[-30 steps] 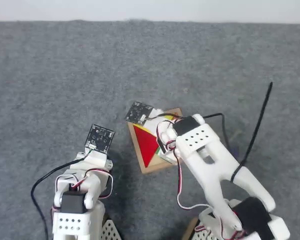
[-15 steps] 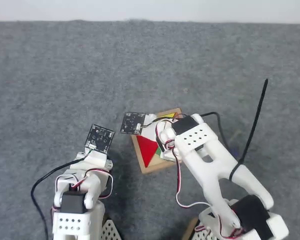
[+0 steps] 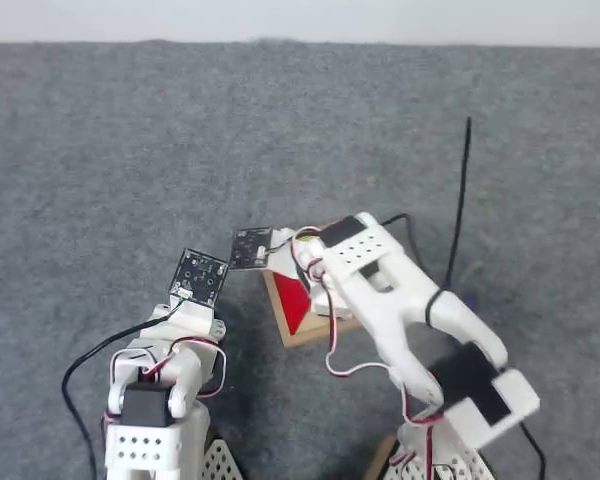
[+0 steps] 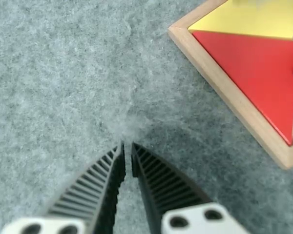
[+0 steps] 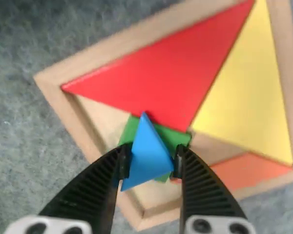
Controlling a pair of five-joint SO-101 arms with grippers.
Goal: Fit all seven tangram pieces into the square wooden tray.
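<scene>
Right arm: farther left over the wooden tray point(image 3: 300, 338) than a second ago, hiding more of the red triangle point(image 3: 292, 298). Left arm: unmoved.

Tray: square, pale wood, raised rim, on the grey felt-like table point(image 3: 130, 130). Inside: flat, smooth red triangle, yellow triangle point(image 5: 249, 92), green piece point(image 5: 132, 130), orange piece point(image 5: 249, 168).

Right gripper point(image 5: 150, 157): ribbed black fingers partway open, gripping a blue triangle point(image 5: 145, 146) over the green piece.

Left gripper point(image 4: 127, 155): fingers almost together, empty, over table beside tray.

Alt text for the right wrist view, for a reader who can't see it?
The right gripper holds a blue triangle over the wooden tray, covering part of a green piece. In the tray lie a red triangle, a yellow triangle and an orange piece.
</scene>
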